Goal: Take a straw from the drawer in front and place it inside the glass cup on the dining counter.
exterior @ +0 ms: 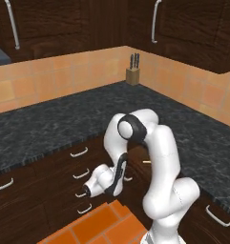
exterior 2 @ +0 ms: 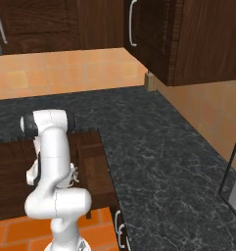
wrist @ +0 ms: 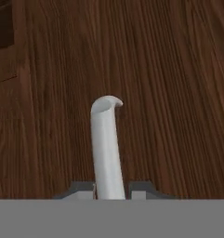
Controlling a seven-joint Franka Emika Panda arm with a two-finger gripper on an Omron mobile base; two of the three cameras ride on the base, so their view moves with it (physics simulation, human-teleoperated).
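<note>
hand view: my gripper (wrist: 112,189) w/ fingers pinching the curved silver handle (wrist: 105,144), which runs from 6 o'clock up to centre against the dark brown wood drawer (wrist: 169,93) front. left base view: drawer slightly ajar under black counter (exterior: 49,124).

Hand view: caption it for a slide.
Gripper closed on the curved silver handle of the dark brown wood drawer.

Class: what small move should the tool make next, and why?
Probably a gentle pull straight back: the tool has its tips hugging the silver handle against the dark wood drawer front, so pulling should slide it open.
</note>
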